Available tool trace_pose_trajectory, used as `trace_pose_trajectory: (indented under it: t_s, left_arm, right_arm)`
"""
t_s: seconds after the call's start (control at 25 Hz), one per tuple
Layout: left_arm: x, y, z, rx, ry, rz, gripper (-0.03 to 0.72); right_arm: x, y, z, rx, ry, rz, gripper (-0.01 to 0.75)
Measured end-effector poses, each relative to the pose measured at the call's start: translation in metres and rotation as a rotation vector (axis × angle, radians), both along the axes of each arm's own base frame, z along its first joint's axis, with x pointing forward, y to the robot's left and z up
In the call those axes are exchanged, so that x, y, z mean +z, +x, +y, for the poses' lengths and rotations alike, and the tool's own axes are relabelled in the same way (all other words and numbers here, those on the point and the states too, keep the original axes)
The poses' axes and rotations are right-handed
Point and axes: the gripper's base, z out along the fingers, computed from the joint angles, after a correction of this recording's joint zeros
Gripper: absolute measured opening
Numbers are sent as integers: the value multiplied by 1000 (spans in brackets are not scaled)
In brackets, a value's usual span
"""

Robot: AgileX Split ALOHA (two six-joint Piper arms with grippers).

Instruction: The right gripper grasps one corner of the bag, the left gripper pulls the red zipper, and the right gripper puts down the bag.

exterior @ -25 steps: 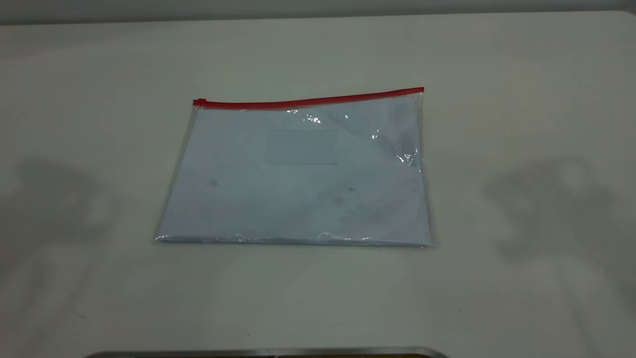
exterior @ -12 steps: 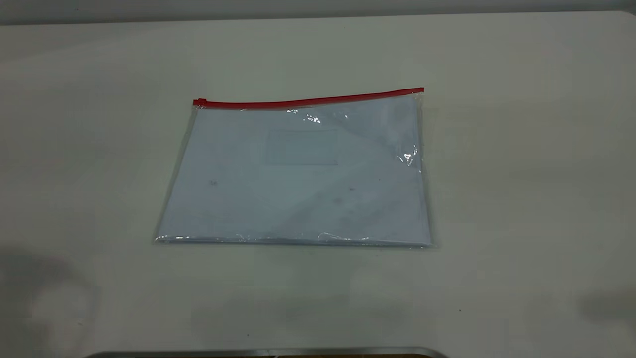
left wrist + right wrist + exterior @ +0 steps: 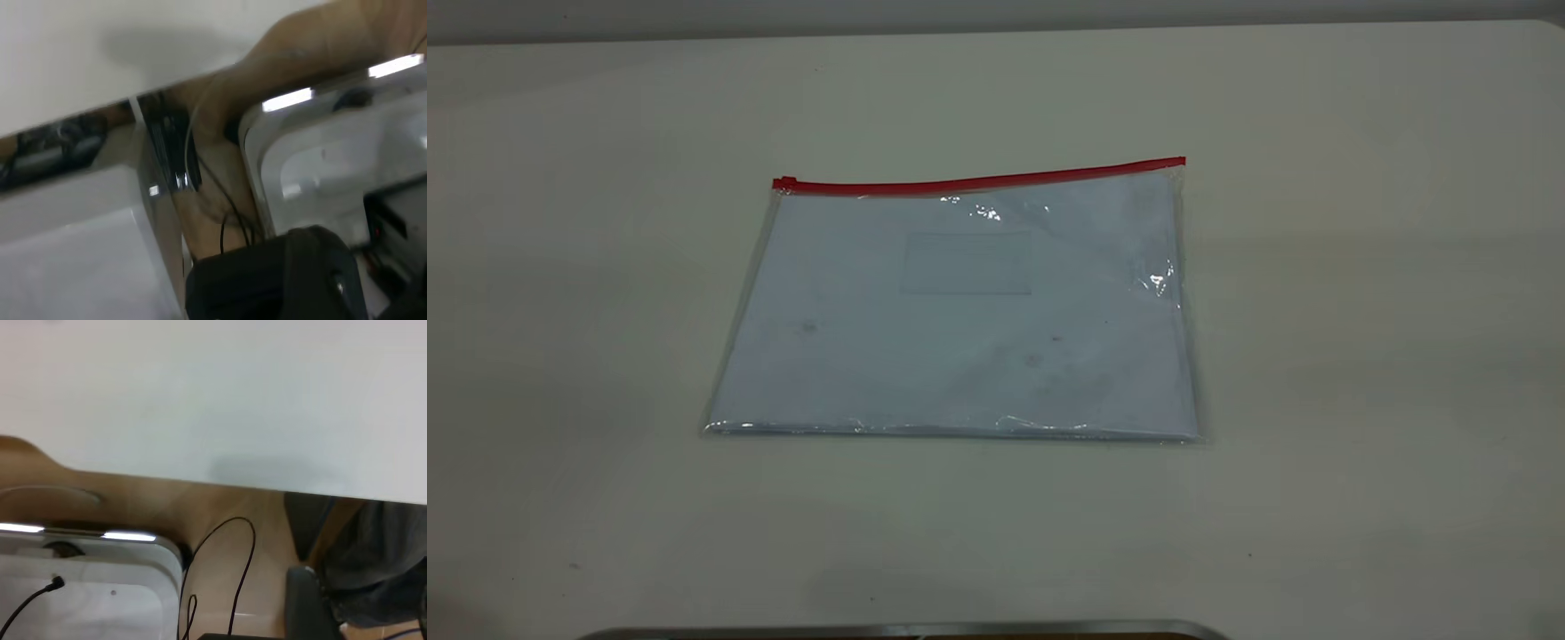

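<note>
The bag [image 3: 960, 329] lies flat on the white table [image 3: 1360, 267], clear plastic with white paper inside. The red zipper [image 3: 978, 182] runs along its far long edge, with the slider tab [image 3: 784, 184] at the left end. The far right corner [image 3: 1181, 165] rests on the table. Neither gripper shows in the exterior view. The left wrist view shows a black rounded part of the left gripper [image 3: 287, 280] beyond the table edge. The right wrist view shows a dark part of the right gripper [image 3: 303, 603], also off the table. Nothing touches the bag.
A metal rim [image 3: 907, 630] runs along the near table edge. Both wrist views look past the table edge at a brown floor, black cables [image 3: 237, 573] and a white bin [image 3: 333, 167].
The two arm shadows on the table, left and right of the bag, have slid toward the near edge and gone. The bag has not moved.
</note>
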Motion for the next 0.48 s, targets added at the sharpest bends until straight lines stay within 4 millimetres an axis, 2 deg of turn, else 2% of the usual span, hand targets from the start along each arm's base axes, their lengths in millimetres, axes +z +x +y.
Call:
trace_pose_trajectory:
  t_s: [0.24, 0.48]
  left_arm:
    - [15, -25, 1, 99, -34, -198, 468]
    - [25, -51, 3, 106, -57, -391, 468]
  right_arm:
    - [2, -4, -1, -1, 5, -34, 436]
    - [2, -4, -1, -1, 5, -35, 436]
